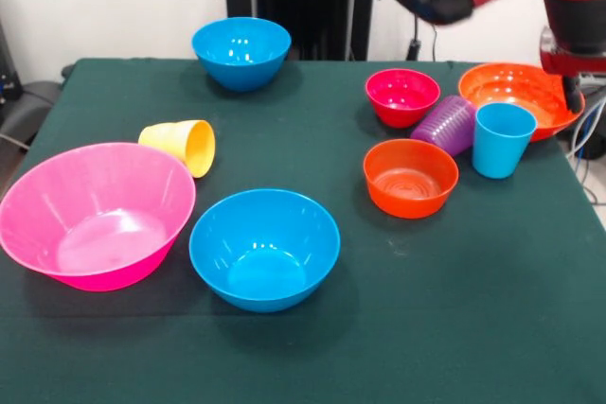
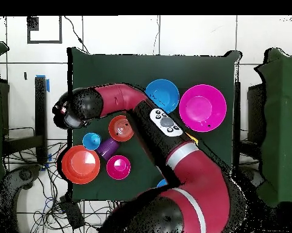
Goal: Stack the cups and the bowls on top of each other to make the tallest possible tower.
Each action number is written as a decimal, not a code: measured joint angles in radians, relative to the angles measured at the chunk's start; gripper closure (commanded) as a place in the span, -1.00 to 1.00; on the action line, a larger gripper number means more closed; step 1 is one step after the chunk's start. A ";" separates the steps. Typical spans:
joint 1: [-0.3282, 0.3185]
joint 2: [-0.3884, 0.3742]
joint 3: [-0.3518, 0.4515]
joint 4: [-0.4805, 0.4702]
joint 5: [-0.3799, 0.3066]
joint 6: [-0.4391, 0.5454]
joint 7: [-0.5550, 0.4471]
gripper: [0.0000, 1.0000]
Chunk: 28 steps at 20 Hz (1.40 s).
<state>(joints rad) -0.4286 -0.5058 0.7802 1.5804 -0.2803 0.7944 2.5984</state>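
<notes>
No tower yet; the gripper (image 2: pixel 65 113), fingers' state can't tell, is hanging off the table edge near the light blue cup (image 1: pixel 502 139). Next: small orange-red bowl (image 1: pixel 410 177) probably needs gripping as base.

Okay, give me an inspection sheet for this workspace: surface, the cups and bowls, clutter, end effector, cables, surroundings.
Surface: dark green table, flat.
Bowls: big pink bowl, two blue bowls, wide orange bowl, small magenta bowl and small orange-red bowl, all upright and unstacked.
Cups: light blue cup upright; purple cup and yellow cup on their sides.
Tower: not started.
Clutter: nothing seen.
End effector: at the table's edge by the wide orange bowl; open or shut cannot be told.
Cables: loose on the floor beside the table.
Surroundings: white tiled floor, neighbouring green tables.
</notes>
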 measured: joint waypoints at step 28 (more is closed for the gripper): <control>0.013 -0.181 0.011 0.433 0.000 -0.447 0.000 -1.00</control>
<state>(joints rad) -0.4159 -0.6873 0.7908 2.0134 -0.2799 0.3474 2.5984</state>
